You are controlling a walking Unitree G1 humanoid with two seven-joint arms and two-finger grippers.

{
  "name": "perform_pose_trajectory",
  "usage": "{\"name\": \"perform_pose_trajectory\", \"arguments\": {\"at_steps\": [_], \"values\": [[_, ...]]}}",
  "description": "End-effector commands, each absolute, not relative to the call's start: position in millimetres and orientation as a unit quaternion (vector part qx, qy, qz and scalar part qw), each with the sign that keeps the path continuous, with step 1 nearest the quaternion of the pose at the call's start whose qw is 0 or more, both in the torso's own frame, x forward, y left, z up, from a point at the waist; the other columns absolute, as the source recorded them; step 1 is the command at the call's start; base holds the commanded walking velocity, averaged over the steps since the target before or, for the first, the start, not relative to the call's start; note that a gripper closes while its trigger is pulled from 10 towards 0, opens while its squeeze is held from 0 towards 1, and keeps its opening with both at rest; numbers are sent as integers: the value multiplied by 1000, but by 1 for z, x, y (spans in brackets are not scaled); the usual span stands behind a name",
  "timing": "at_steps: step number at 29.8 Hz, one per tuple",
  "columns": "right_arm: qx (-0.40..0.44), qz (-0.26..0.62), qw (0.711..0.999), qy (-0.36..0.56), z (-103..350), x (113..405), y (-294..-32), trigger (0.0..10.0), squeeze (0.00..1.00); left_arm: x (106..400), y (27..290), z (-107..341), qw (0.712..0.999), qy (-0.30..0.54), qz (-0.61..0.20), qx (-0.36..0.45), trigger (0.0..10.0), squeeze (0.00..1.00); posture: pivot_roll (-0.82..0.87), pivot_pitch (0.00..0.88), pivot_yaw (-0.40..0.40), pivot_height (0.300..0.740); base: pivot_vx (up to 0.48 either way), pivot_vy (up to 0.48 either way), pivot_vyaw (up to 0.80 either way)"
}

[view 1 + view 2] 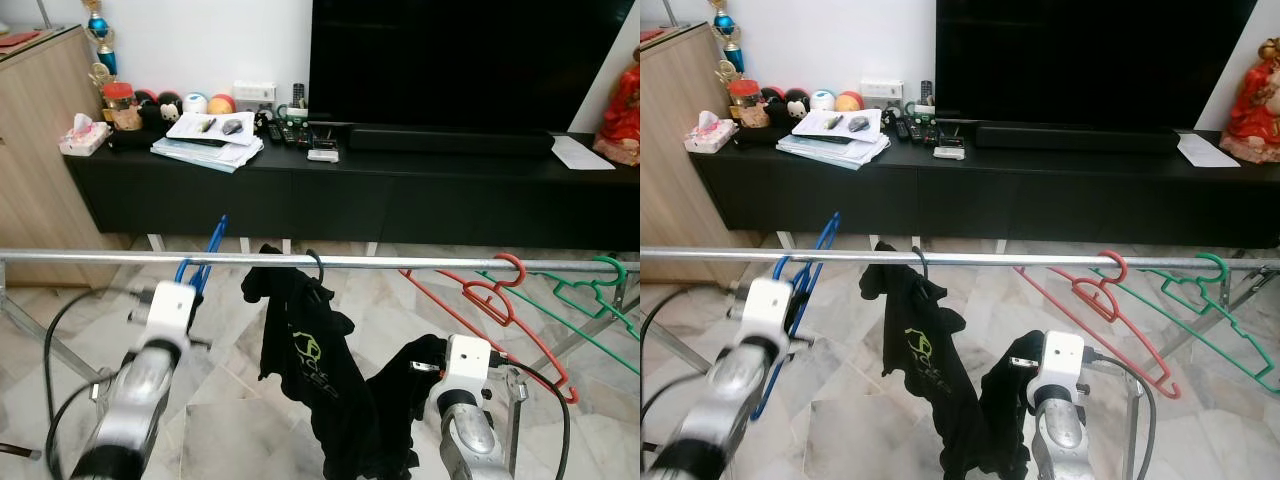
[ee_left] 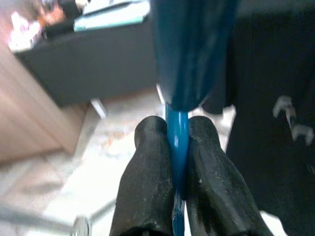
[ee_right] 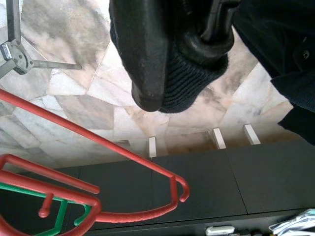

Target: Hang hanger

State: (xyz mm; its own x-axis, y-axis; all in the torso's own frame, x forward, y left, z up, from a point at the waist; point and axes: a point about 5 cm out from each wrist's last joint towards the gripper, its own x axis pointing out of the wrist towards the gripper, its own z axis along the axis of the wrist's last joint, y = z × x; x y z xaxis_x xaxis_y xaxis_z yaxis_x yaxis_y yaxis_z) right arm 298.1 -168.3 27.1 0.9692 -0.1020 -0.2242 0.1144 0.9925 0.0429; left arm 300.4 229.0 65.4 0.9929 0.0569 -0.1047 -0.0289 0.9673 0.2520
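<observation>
1. TV (image 1: pixel 470 60) – lg black screen, on long black counter (image 1: pixel 180 180) along back wall; soundbar, papers, remotes, small toys on top.

2. Rail (image 1: pixel 100 257) – metal bar across full width, in front of robot. Task target.

3. Black garment (image 1: pixel 305 360) – on its own hanger, hooked on rail near middle. Already hung. Lower part bunches toward right pincer.

4. Red hanger (image 1: pixel 500 300) – hooked on rail, right side, empty, tilted.

5. Green hanger (image 1: pixel 590 295) – hooked on rail just beside red, further right, empty.

6. Blue hanger (image 1: pixel 205 255) – the task item. Held up at rail, left of black garment; upper part crosses rail line in head views. Hook seated over bar or not: cannot tell, blurred.

7. Left pincer (image 2: pixel 178 162) – clamped on thin blue hanger bar, both fingers (image 2: pixel 147 177) pressing it from either side. Arm raised toward rail.

8. Right pincer (image 3: pixel 170 64) – low, below rail, w/ black fabric against its fingertips. Gripping cloth or merely touching: cannot tell.

Progress (est.): approx. late stage. Done – hanger picked up, brought to rail. Left – confirm hook over bar, release, withdraw left arm. Risk: hanger drops if let go before hook catches.
</observation>
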Motion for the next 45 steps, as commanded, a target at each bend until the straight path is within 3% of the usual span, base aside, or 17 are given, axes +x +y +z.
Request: {"name": "perform_pose_trajectory", "arguments": {"at_steps": [1,7,19,45], "values": [[25,-54,994,89,37,302,-171,10000,0,300,226,72,991,38,12,126,10000,0,33,0,-31,740,0,0,0],[24,-57,994,87,37,301,-173,10000,0,283,216,61,992,58,-3,111,10000,0,27,0,-20,740,0,0,0],[22,-63,994,88,36,297,-174,10000,0,279,200,65,994,55,-28,91,10000,0,16,0,-4,740,-263,0,0],[29,-77,993,82,41,300,-175,10000,0,276,201,71,994,59,-35,89,10000,0,31,0,-2,740,-275,0,0]]}}
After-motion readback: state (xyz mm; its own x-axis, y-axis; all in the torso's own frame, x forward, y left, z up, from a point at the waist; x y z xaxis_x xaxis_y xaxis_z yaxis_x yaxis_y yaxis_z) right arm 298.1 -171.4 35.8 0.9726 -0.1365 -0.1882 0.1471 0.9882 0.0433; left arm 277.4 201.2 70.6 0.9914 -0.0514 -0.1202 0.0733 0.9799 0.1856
